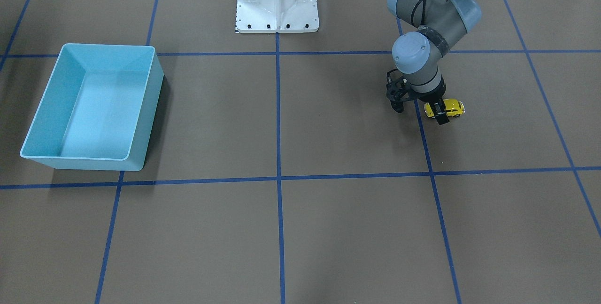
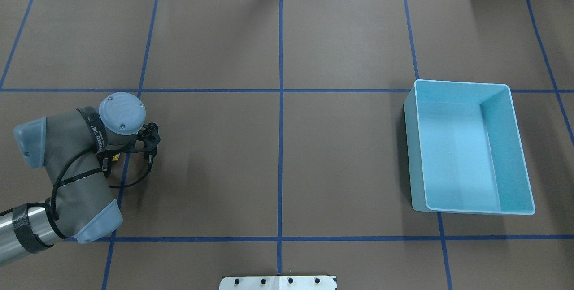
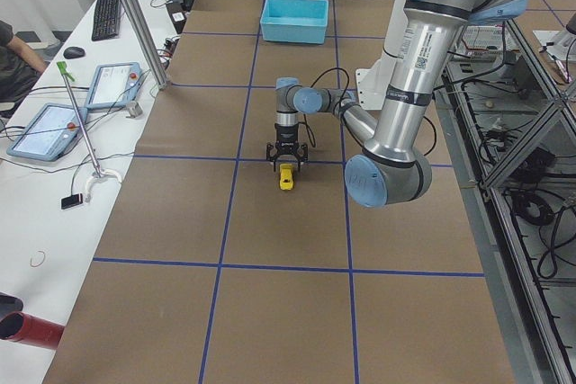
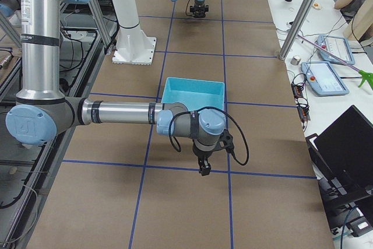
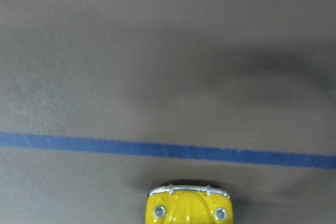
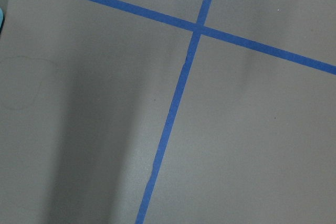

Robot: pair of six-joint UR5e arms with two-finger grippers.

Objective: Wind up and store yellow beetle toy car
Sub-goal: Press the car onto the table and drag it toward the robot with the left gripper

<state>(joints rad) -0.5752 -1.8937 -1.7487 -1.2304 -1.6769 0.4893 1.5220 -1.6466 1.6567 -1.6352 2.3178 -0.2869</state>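
Your left wrist camera gives you only the nose of the yellow beetle toy car (image 5: 187,207) at its lower edge: a glossy rounded bonnet, a chrome bumper and two round headlamps. The front-facing view adds the tool. The left gripper (image 1: 439,112) leans over the car's middle, with one black finger (image 1: 441,117) crossing the near flank and the other hidden behind the body. The fingers do not press the car but merely straddle it. The car appears to rest on the matt brown table (image 1: 281,238), just beside a blue tape line. In the overhead view the wrist covers it but for a yellow sliver. The right gripper (image 4: 203,169) shows only in the right side view, pointing down near a tape line, and its opening cannot be judged there. Well apart from the car, across the table, lies the light blue bin (image 1: 151,106): smooth plastic, rectangular, with rounded corners
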